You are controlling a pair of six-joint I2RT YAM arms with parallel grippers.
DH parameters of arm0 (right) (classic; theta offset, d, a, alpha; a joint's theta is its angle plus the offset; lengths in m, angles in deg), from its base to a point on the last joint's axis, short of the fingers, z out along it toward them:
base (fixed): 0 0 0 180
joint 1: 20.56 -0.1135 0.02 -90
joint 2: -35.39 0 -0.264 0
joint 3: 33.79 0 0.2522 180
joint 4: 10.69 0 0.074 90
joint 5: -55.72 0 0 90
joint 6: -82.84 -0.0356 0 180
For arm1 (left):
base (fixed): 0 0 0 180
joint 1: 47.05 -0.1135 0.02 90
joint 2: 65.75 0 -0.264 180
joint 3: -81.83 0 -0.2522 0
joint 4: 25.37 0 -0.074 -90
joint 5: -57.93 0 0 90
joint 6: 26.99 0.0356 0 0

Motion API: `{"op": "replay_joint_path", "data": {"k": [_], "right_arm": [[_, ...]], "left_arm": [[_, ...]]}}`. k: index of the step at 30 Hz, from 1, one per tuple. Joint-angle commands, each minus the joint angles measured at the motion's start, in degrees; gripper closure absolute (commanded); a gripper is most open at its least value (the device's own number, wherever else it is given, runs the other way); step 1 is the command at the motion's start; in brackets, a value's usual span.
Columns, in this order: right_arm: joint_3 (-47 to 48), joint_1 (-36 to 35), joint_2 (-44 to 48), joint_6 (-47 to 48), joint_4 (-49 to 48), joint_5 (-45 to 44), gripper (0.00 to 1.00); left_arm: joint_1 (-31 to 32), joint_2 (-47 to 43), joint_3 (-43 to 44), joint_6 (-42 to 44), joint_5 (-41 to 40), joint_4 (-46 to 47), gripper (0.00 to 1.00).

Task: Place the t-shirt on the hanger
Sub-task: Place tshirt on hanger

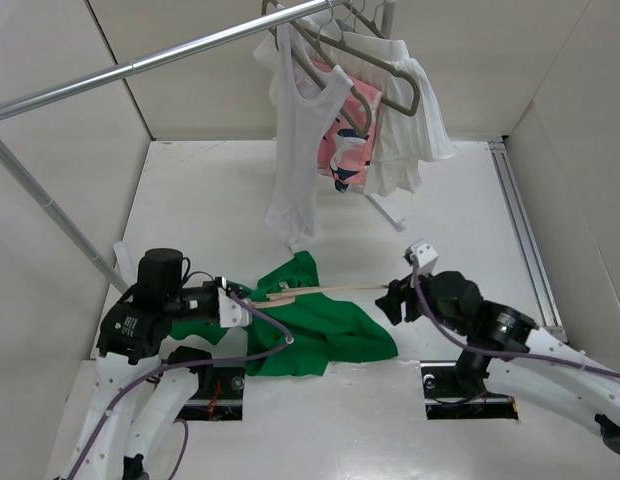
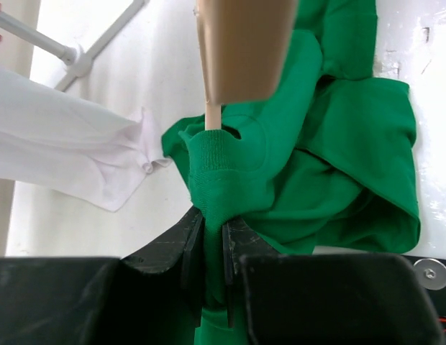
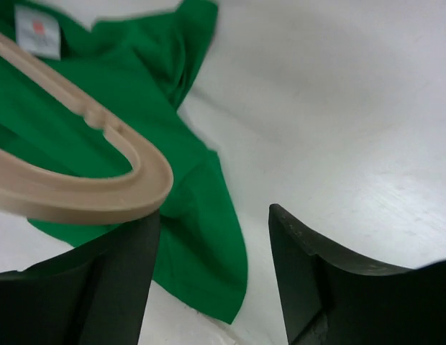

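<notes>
**A:** Starting at the left, what do the left jaws hold?

**B:** They are pinched on the ribbed collar [image 2: 212, 169] of the t-shirt [image 1: 325, 325]. The shirt lies bunched on the table [image 1: 470, 220], just ahead of them and off to their right.

**A:** And the hanger [image 1: 330, 289]?

**B:** One thin end seems to poke into the neck opening straight ahead of the left jaws. Its long axis runs across to the right jaws.

**A:** Are those gripping it?

**B:** No, they stand spread. The hanger's rounded end lies by the finger [image 3: 86, 287] on the left of the wrist view, outside the gap. I judge the right arm the nearer one to push the hanger lengthwise, deeper into the collar.
</notes>
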Motion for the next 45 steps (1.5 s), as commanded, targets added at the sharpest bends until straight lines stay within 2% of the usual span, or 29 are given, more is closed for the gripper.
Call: {"op": "replay_joint_path", "data": {"k": [1, 9, 12, 13, 14, 16, 19, 20, 23, 24, 25, 27, 28, 31, 35, 38, 41, 42, 43, 45], "right_arm": [[-8.4, 0.2, -2.6, -2.8, -16.7, 7.4, 0.32], [-13.2, 3.0, -15.5, -2.1, -34.2, 6.4, 0.24], [-19.3, 5.7, -19.2, -0.7, -46.9, 11.6, 0.24], [-22.9, 7.3, -22.6, 0.5, -57.1, 16.8, 0.24], [-23.0, 7.3, -22.6, 0.5, -61.2, 19.3, 0.22], [-23.9, 7.9, -30.3, 2.8, -64.8, 22.3, 0.22], [-19.7, 7.9, -42.2, 6.2, -67.5, 26.7, 0.22], [-19.1, 7.9, -45.0, 6.2, -70.4, 30.8, 0.22], [-21.4, 7.9, -54.0, 2.2, -90.0, 35.5, 0.26], [-23.7, 7.4, -57.6, -0.6, -100.7, 36.1, 0.33], [-24.7, 7.4, -59.4, -0.7, -105.2, 37.0, 0.40], [-26.0, 7.4, -62.7, -3.2, -111.6, 38.5, 0.59], [-26.0, 6.8, -64.2, -3.2, -115.3, 39.2, 0.78], [-26.7, 6.3, -69.4, -5.3, -120.2, 40.3, 1.00], [-32.2, 6.3, -72.5, -8.3, -132.5, 35.0, 1.00], [-35.8, 6.3, -69.1, -8.8, -129.8, 29.1, 1.00], [-38.9, 6.3, -59.9, -10.0, -123.0, 22.9, 1.00], [-38.9, 6.3, -56.2, -10.0, -112.0, 21.6, 1.00], [-38.0, 6.3, -47.2, -10.0, -105.5, 20.4, 1.00], [-35.7, 6.3, -35.2, -7.4, -89.4, 16.7, 1.00]], "left_arm": [[0.0, -0.8, -1.4, -0.7, 1.8, 0.5, 1.00], [0.0, -5.7, -2.0, -5.2, 1.3, 2.2, 1.00], [0.0, -8.1, -2.5, -11.2, -0.3, 6.4, 1.00], [0.0, -8.7, -3.0, -11.9, -0.9, 6.4, 1.00], [0.0, -8.7, -3.0, -11.9, -0.9, 7.1, 1.00], [0.0, -8.1, -3.6, -14.3, -2.1, 9.1, 1.00], [0.0, -6.6, -3.6, -14.9, -2.7, 9.6, 1.00], [0.0, -6.6, -3.6, -14.9, -2.7, 9.6, 1.00], [0.0, -6.0, -3.6, -15.7, -2.7, 9.6, 1.00], [0.0, -6.0, -3.6, -16.4, -3.6, 10.1, 1.00], [0.0, -6.0, -3.6, -16.4, -3.6, 10.1, 1.00], [0.0, -6.7, -3.6, -17.9, -5.1, 11.4, 1.00], [0.0, -6.7, -3.6, -18.5, -5.1, 12.1, 1.00], [0.0, -6.7, -3.6, -19.0, -5.1, 12.1, 1.00], [0.0, -6.7, -3.0, -19.7, -5.6, 12.6, 1.00], [0.0, -6.7, -2.5, -19.7, -6.2, 12.6, 1.00], [0.0, -6.7, -1.9, -19.0, -6.2, 11.9, 1.00], [0.0, -6.7, -1.2, -18.5, -6.2, 11.2, 1.00], [0.0, -6.7, -1.2, -17.9, -6.2, 10.7, 1.00], [0.0, -6.0, -0.6, -15.8, -5.6, 8.6, 1.00]]}}
